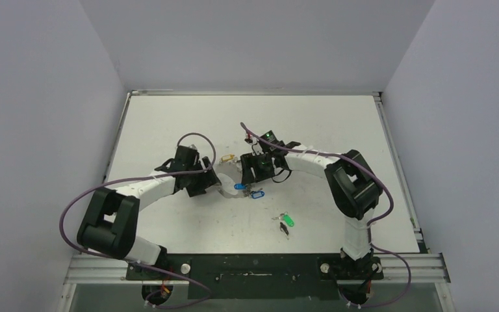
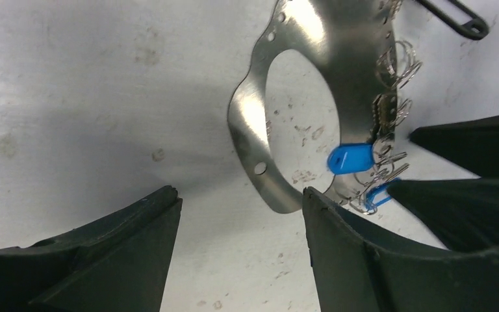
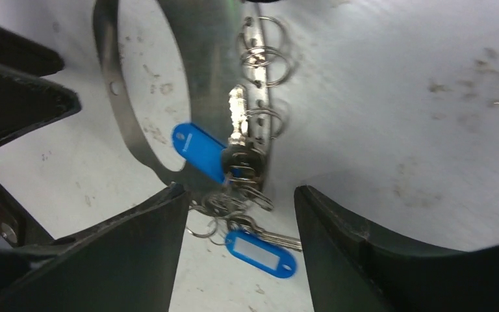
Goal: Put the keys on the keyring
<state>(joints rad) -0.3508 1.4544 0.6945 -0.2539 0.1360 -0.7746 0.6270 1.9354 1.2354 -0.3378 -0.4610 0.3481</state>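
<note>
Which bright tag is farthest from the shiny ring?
The green tag, lying apart with a dark key beside it. Both blue tags lie right at the ring.

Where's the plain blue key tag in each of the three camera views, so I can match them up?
Top external: the plain blue key tag lies mid-table, just left of a white-labelled blue tag.
Left wrist: right of centre, at the inner edge of the keyring.
Right wrist: left of centre, slanting across the ring's band.
Shared landmark: the silvery keyring band, with the labelled tag just beyond it.
</note>
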